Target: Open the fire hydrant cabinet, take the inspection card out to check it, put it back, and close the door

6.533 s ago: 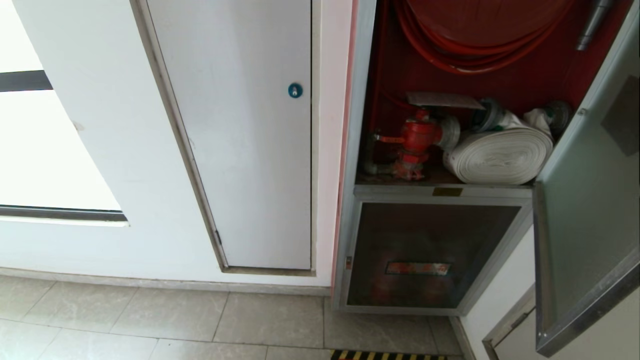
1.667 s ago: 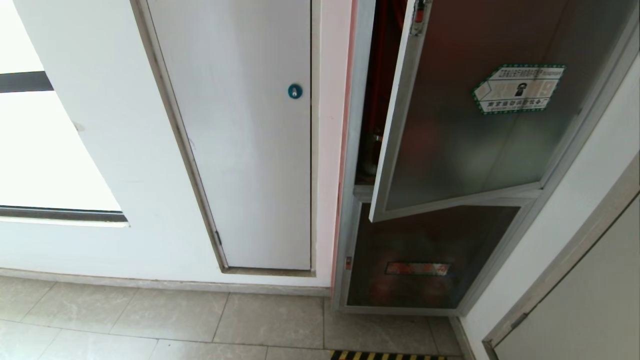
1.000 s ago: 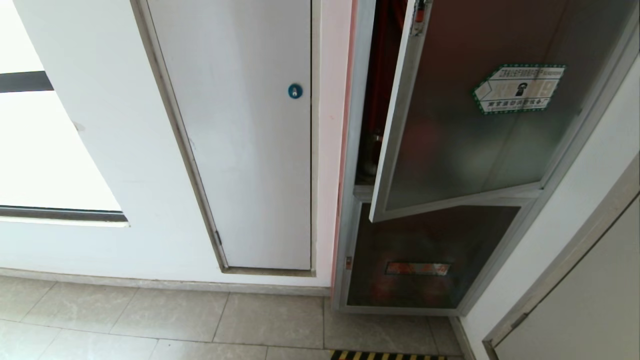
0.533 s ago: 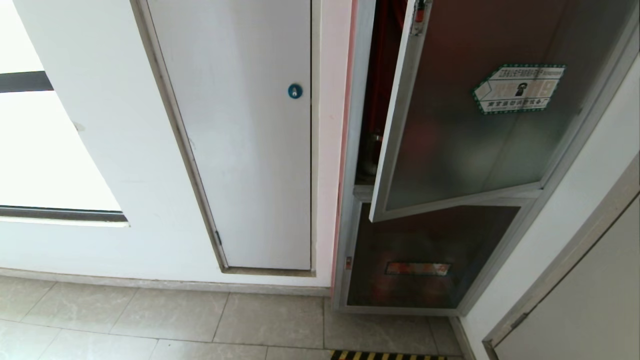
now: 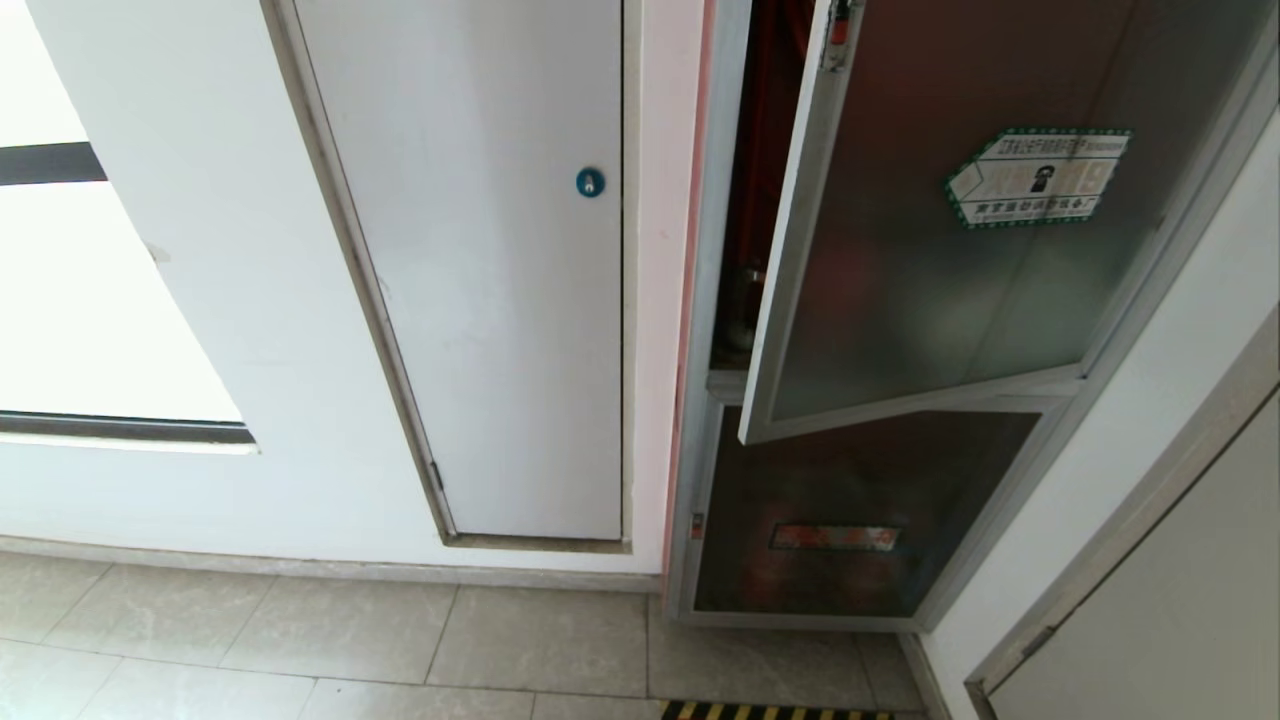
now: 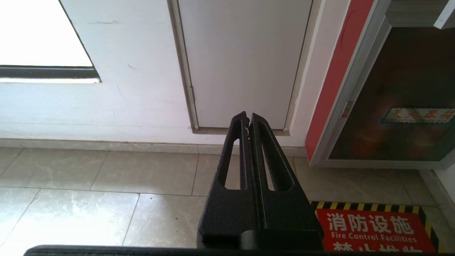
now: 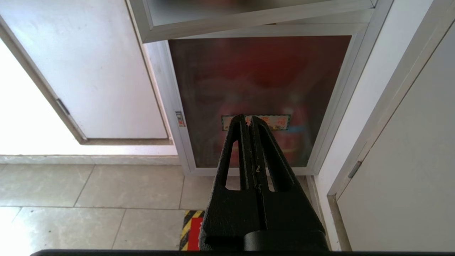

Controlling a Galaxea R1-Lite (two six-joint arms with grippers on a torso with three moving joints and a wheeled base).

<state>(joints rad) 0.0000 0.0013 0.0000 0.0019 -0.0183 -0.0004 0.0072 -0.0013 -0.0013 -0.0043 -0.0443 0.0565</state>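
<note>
Floor sign [image 6: 373, 231] "Fire Control Facilities", door [image 5: 930, 250] ajar

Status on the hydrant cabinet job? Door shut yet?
Not yet. The door is swung most of the way back but stands ajar, a gap open at its latch side; no inspection card in view. Left gripper and right gripper are shut, empty, held low. Left: push the door closed.
</note>
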